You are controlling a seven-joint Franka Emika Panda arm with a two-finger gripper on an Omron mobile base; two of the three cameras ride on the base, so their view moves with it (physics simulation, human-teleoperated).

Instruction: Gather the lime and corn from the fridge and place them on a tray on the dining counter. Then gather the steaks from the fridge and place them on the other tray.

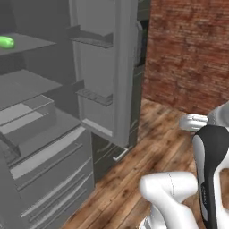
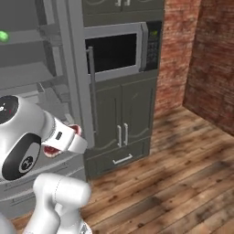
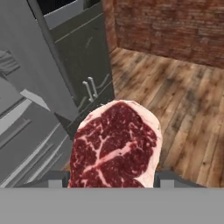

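A flat reddish-pink steak (image 3: 114, 146) with pale marbling is held between the jaws (image 3: 114, 180), which are closed against its lower edge on both sides; the slab stands upright out of them and is seen broad side on in the hand view. In the right base view a sliver of the same red meat (image 2: 77, 130) is seen just past the white wrist, in front of the tall grey steel fridge (image 2: 59, 68).

Beyond the jaws and to their left in the hand view, the open fridge door and the lower drawers are seen; straight beyond lies the brown wooden plank floor (image 3: 188, 109), and further off a red brick wall (image 3: 175, 26).

A small smooth bright-green lime (image 1: 6, 42) rests on an upper fridge shelf, well apart from the jaws and above them. Beside the fridge, dark grey cabinets (image 2: 123, 123) are set under a built-in microwave (image 2: 119, 50) with a black window.
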